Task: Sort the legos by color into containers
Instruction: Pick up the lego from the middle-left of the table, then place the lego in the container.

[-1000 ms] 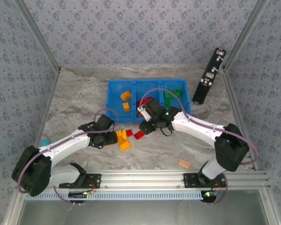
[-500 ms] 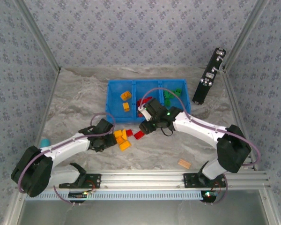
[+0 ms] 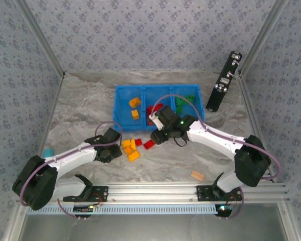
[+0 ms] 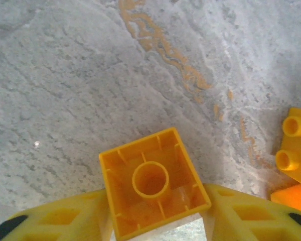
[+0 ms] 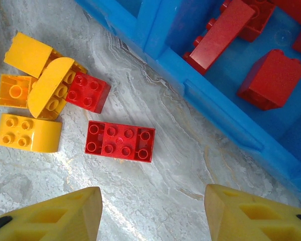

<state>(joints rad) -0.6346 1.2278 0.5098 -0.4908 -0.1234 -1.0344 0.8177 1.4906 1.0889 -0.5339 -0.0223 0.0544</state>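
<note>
Left gripper (image 4: pixel 156 203): fingers (image 4: pixel 65 221) closed on either side of an orange-yellow brick (image 4: pixel 151 183), its hollow underside facing the wrist camera, the marbled table (image 4: pixel 90 75) in view around it. Whether the brick is lifted clear cannot be told.

Right gripper (image 5: pixel 153 201): fingers (image 5: pixel 55 216) wide apart, holding nothing. A red eight-stud brick (image 5: pixel 120 141) lies on the table at its 12 o'clock, with loose yellow bricks (image 5: pixel 35 95) at 10 o'clock. The blue tray (image 3: pixel 118 108) is at 1 o'clock. Red bricks (image 5: pixel 271 78) lie in its middle compartment and green bricks (image 3: pixel 183 103) in the compartment at its 3 o'clock end.

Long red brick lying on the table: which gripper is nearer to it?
Right. The right gripper hangs open close beside the red brick; the left gripper, shut on an orange brick, sits beside the loose pile.
</note>
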